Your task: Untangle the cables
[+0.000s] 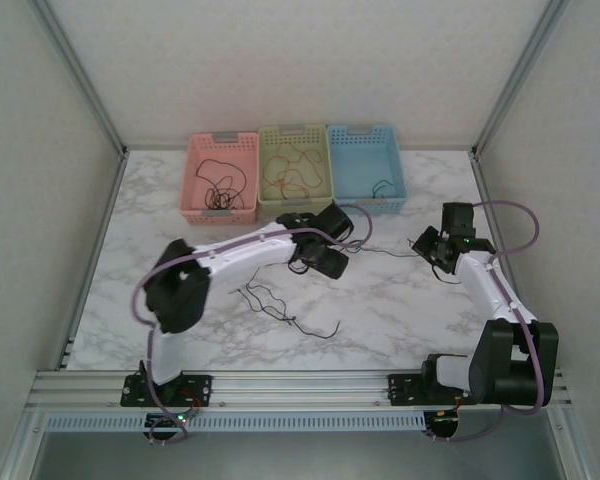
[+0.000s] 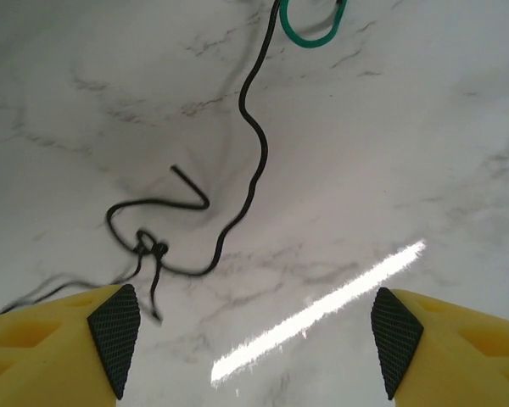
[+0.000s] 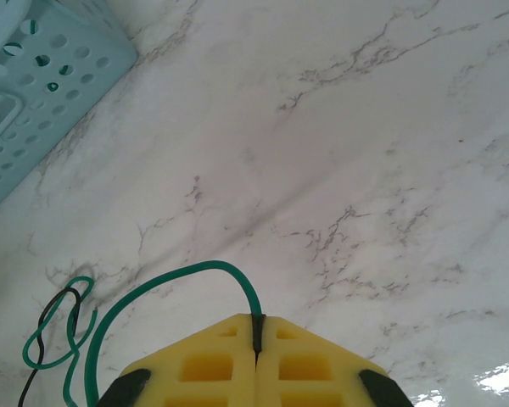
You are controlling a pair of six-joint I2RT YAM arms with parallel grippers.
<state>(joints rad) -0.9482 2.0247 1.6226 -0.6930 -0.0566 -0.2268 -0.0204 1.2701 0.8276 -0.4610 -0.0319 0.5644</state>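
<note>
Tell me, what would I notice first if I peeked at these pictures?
At the far edge of the white marble table stand a pink plastic basket, a pale green plastic basket and a blue plastic basket. The yellow-fingered right gripper is shut on a thin teal-green wire. The left gripper hangs open over a thin black wire with a small knot.
</note>
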